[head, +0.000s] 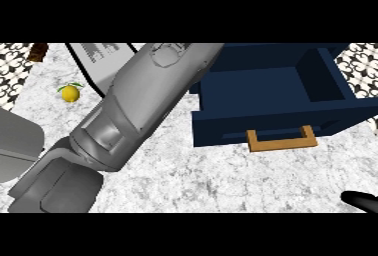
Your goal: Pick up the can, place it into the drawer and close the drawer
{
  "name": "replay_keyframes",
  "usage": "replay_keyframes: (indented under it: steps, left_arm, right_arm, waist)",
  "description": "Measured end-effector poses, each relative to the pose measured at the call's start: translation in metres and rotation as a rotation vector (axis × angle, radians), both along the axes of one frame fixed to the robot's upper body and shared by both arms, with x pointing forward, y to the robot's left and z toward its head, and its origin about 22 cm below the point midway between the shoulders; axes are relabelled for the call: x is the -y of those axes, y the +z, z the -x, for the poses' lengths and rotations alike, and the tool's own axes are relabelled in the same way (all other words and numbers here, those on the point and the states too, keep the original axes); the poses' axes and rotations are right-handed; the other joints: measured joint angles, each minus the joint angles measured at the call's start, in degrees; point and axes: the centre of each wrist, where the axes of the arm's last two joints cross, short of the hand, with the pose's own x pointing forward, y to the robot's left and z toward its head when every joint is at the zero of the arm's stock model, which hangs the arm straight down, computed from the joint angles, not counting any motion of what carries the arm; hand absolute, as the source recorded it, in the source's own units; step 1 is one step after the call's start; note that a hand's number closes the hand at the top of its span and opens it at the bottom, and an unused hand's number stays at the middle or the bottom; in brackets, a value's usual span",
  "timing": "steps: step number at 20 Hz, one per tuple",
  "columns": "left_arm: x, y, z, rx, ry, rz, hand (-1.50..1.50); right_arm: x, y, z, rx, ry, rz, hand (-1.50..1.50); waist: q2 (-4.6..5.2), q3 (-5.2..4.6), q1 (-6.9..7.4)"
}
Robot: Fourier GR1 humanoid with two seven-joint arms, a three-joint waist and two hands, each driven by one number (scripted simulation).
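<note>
A navy blue drawer (334,116) stands pulled open on the marble counter, with a tan wooden handle (282,140) on its front face. What shows of its inside holds nothing. No can shows anywhere. My left forearm (133,110) runs as a big grey shape from the lower left up to the top middle, beside the drawer's left wall. It covers part of that wall, and its hand lies beyond the picture's top edge. Of my right hand (362,201) only a black fingertip shows at the lower right edge, in front of the drawer and apart from it.
A yellow lemon (69,93) lies on the counter at the left. Behind it leans a pale grey board (103,57). A rounded grey object (16,142) sits at the left edge, and a small brown item (38,51) at the top left corner.
</note>
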Motion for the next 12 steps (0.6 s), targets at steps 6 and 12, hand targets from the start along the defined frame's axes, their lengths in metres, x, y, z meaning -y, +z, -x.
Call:
replay_keyframes:
  steps: [6,12]
  left_arm:
    - [0.000,-0.001,-0.004,0.013,0.080,0.002,-1.50]
    - [0.000,-0.006,-0.006,0.035,0.136,0.006,-1.50]
  right_arm:
    - [0.002,0.003,-0.004,0.003,0.011,0.010,-1.50]
    - [-0.002,0.009,-0.010,0.020,0.018,0.078,-1.50]
  waist:
    - [0.30,0.03,-0.75]
    - [0.53,0.05,-1.43]
